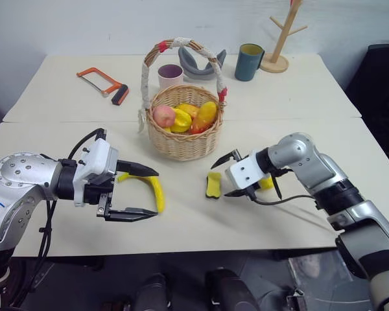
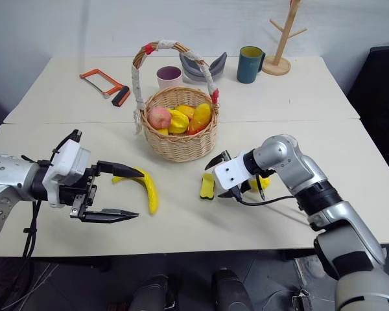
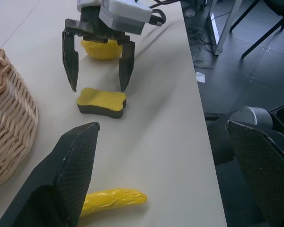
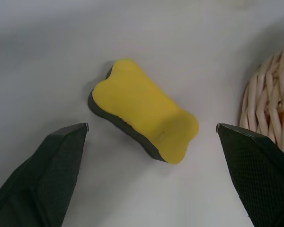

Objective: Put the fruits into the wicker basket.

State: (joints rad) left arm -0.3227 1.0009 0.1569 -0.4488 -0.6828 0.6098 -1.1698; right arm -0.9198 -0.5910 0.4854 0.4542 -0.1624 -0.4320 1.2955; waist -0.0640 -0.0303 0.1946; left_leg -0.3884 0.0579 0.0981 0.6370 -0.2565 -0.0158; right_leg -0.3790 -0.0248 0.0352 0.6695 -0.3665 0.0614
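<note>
Claws first, from my head view: my left claw (image 1: 137, 192) gapes wide above one banana (image 1: 153, 190), which lies on the desk (image 1: 65, 139) with its long axis running toward and away from me. My right claw (image 1: 238, 173) is spread too, over one sponge (image 1: 213, 184); one lemon (image 1: 266, 183) sits behind it. One wicker basket (image 1: 181, 144) stands beyond. My left wrist view shows the banana's tip below my finger. My right wrist view shows the sponge lying slantwise between my fingers.
</note>
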